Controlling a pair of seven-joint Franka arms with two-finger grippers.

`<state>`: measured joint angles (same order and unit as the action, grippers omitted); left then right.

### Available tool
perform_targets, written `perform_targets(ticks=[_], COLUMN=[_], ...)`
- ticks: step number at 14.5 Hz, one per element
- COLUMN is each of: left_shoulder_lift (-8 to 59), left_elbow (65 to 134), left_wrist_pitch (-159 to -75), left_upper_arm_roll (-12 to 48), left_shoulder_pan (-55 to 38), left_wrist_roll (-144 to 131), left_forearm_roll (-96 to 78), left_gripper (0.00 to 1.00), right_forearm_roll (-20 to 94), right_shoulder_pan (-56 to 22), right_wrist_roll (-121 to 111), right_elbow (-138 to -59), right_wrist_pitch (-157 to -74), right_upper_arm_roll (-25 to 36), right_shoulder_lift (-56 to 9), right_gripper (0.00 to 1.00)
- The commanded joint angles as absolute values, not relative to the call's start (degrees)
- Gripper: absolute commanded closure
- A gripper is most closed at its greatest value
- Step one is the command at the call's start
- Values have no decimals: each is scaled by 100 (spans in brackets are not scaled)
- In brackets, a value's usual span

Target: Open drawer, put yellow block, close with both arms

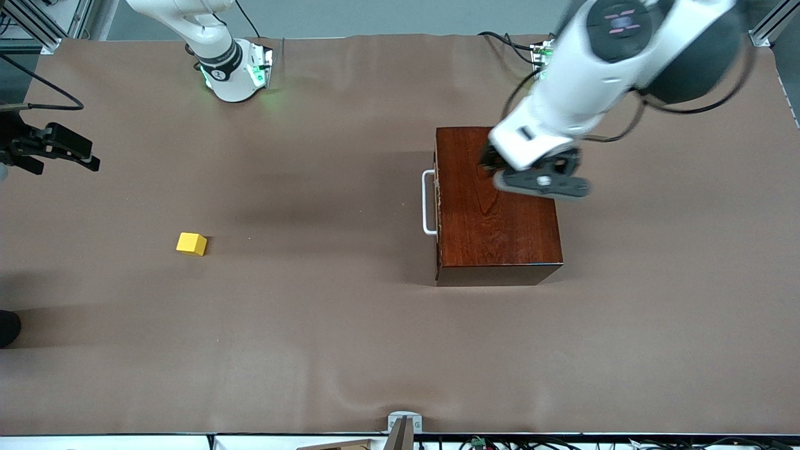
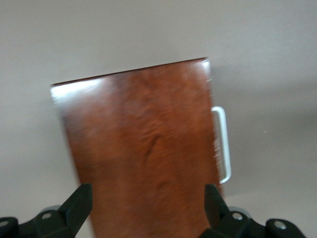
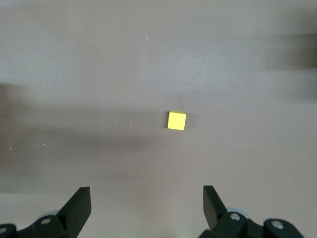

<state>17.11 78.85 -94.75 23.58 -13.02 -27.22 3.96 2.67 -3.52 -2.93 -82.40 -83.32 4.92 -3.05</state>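
Observation:
The reddish-brown wooden box [image 1: 500, 231] stands toward the left arm's end of the table. Its drawer is shut, with the white bar handle [image 1: 429, 203] facing the right arm's end. My left gripper [image 1: 539, 180] hangs open and empty over the box top; in the left wrist view the gripper [image 2: 148, 194] spans the box [image 2: 143, 148], beside the handle [image 2: 223, 144]. The yellow block [image 1: 191, 244] lies alone on the table toward the right arm's end. My right gripper [image 1: 92, 156] is high above the table's end, open and empty [image 3: 147, 196], with the block [image 3: 177, 120] far below it.
The brown table cloth [image 1: 325, 325] covers the whole table. The right arm's base [image 1: 234, 69] and cables near the left arm's base [image 1: 519, 47] sit along the edge farthest from the front camera. A small mount [image 1: 404, 428] sits at the nearest edge.

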Motion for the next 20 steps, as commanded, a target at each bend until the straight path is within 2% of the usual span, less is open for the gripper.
perform_targets(ticks=[1, 4, 7, 10, 20], left_shoulder_lift=[2511, 3066, 3356, 3743, 4350], left_elbow=[7121, 6698, 6671, 6601, 6671], left_wrist_pitch=[-9640, -9808, -10001, -10116, -10143], left_upper_arm_roll=[2233, 1646, 540, -139, -422], left_shoulder_pan=[-2010, -2976, -4171, -4946, -5511], left_wrist_roll=[-3452, -4015, -4402, -4789, -4957], left_forearm_roll=[868, 1037, 1028, 1028, 1282], left_gripper=[0, 0, 0, 0, 0], right_forearm_roll=[325, 325, 325, 308, 246], right_shoulder_pan=[-308, -316, -299, -299, -88], right_wrist_roll=[-334, -334, -334, -352, -343], right_elbow=[-8314, -8314, -8314, -8314, -8385], right_wrist_pitch=[-8358, -8358, -8332, -8358, -8227], right_upper_arm_roll=[492, 492, 492, 492, 501], right_shoulder_lift=[-211, -211, -220, -228, -316], right_gripper=[0, 0, 0, 0, 0])
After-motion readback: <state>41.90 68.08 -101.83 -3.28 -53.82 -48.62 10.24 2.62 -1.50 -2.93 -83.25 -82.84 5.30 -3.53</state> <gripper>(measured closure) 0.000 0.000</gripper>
